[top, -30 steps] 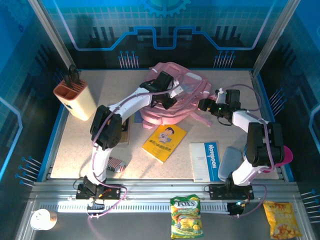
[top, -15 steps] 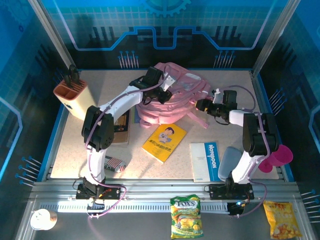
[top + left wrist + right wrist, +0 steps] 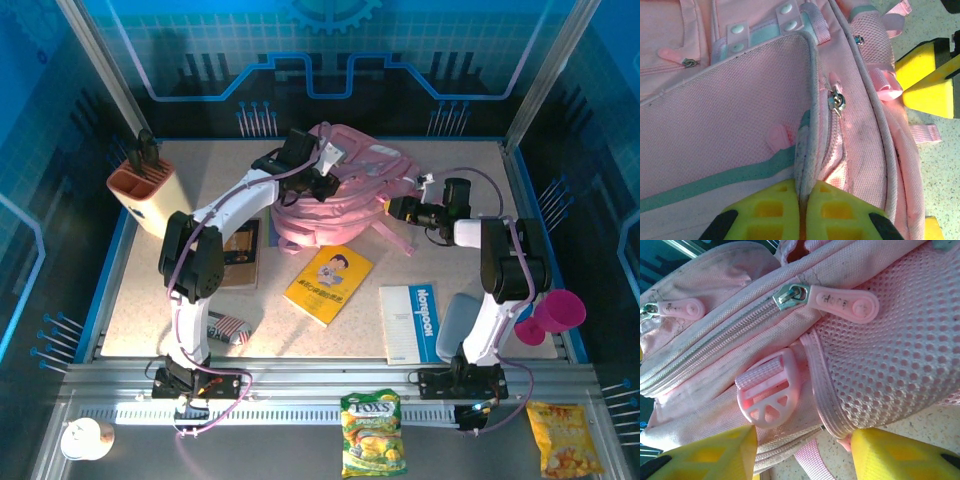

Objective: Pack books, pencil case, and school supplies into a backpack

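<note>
At the far middle of the surface (image 3: 150,290), the pink backpack (image 3: 345,200) lies flat on its back with both my arms reaching in to it, one from each side. My left claw (image 3: 803,192) is clamped tight on a raised fabric seam at the edge of a front pocket. I think I hold it there to pin the bag and pull the cloth taut, so that it cannot slide when the other side is worked. My right claw (image 3: 805,440) stands apart, with its fingers (image 3: 715,452) straddling the bag's lower side. A pink strap buckle (image 3: 771,390) lies in the gap between them, and nothing is gripped yet. Just above it a closed zip runs to a pink zipper pull (image 3: 842,302), which seems the likely reason for coming in from this side: the bag looks shut and has to be opened before anything goes in. None of the packing is done. The yellow book (image 3: 328,285) and the white book (image 3: 418,322) lie nearer my bases, the yellow one right up against the bag and the white one well apart from it. The dark book (image 3: 240,255) lies partly under my left arm. The pencil case (image 3: 228,328) rests by the near edge, close to my left base.
</note>
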